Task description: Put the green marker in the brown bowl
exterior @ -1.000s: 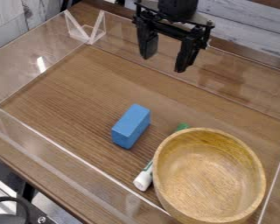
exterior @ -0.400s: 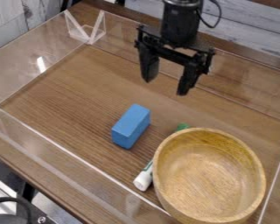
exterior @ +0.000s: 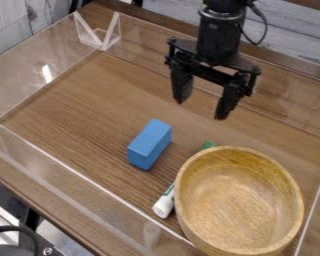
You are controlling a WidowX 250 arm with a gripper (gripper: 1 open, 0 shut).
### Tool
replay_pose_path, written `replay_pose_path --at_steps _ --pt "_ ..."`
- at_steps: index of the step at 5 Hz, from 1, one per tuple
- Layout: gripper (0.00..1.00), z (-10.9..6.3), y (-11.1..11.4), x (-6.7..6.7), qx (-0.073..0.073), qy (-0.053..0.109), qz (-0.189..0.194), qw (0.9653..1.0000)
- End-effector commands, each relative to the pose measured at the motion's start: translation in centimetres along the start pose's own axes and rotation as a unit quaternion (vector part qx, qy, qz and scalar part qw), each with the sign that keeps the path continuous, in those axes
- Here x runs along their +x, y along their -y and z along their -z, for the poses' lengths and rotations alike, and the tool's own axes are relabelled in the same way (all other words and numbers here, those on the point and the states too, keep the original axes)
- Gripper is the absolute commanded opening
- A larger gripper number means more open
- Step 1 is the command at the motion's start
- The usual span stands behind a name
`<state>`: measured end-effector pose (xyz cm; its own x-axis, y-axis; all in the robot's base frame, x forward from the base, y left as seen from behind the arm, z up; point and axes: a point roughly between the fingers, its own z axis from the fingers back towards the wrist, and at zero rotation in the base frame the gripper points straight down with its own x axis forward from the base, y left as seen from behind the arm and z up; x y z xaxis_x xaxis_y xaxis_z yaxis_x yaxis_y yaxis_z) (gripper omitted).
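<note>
Bowl [exterior: 239, 206] sits at the tabletop's [exterior: 83, 100] front right corner, marker [exterior: 174, 196] tucked against its left rim, partly hidden under it. Block [exterior: 149, 144] lies just left of the bowl, mid-table; gripper [exterior: 212, 98] hangs above the tabletop behind both, toward the back edge.

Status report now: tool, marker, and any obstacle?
Tool open, empty, above table. Green marker lying against brown bowl, mostly hidden. Blue block beside it.

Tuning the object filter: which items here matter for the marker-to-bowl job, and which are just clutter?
Task items: green marker, mostly hidden beside the bowl's rim; brown bowl; open gripper.
Clutter: blue block; clear plastic walls.
</note>
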<state>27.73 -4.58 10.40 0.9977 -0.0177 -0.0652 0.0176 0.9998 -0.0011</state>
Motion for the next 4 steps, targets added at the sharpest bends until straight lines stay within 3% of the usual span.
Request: replay_pose_path --at_steps 1,4 --pt "1.0 -1.2 0.7 0.1 -0.006 0.031 0.0 0.9995" --pt "1.0 0.5 2.7 0.4 -0.01 0.046 -0.004 0.9989"
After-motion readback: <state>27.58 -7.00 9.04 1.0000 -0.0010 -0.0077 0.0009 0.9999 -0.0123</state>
